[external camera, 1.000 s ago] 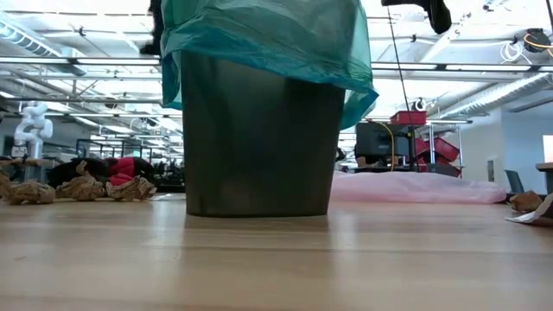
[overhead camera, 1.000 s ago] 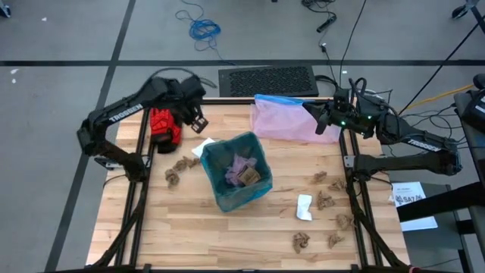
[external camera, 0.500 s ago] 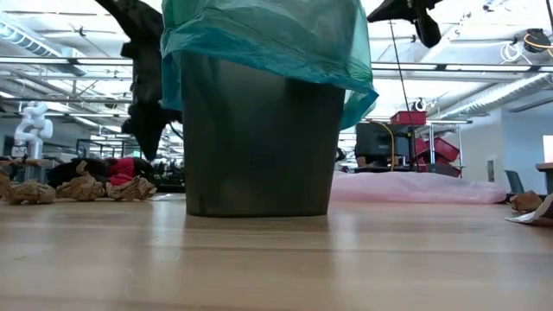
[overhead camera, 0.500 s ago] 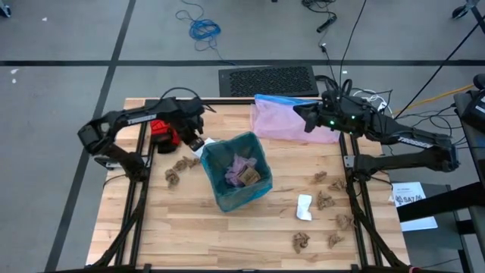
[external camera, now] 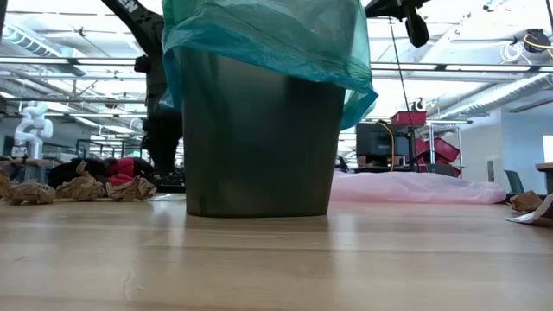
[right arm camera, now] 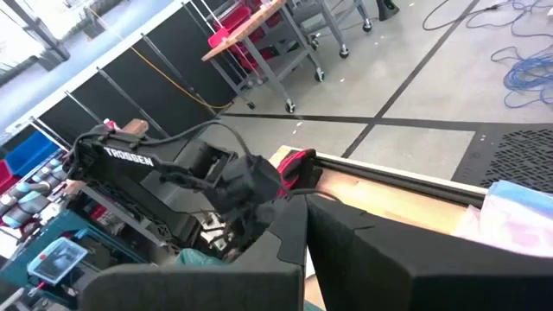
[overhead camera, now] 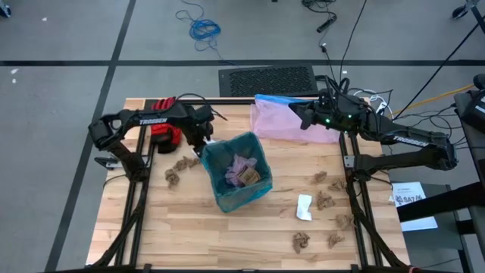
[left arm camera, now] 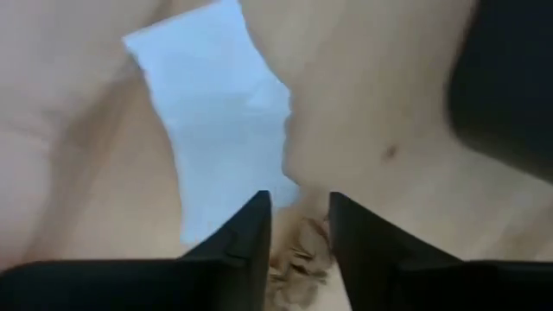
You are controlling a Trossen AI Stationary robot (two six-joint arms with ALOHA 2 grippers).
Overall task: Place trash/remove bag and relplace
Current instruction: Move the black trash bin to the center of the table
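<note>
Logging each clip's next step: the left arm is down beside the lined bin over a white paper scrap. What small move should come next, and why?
Probably lower the left tool a little further and close on the white paper. Its fingers stand apart just above the table, with the paper and a crumpled brown scrap right ahead, next to the bin lined with the bag. The right tool waits over the pink bag.

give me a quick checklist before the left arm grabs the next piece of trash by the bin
1. Left gripper over a piece: ok, low above a brown paper wad beside a white paper sheet.
2. Fingers parted: ok, a narrow gap shows in the left wrist view.
3. Fingers empty: ok.
4. The bag lining the bin: ok, folded over the rim, trash already inside.
5. Right gripper clear: ok, shut, over the pink bag at the table's far edge.
6. Wad centred between the fingers: ok, roughly.
</note>
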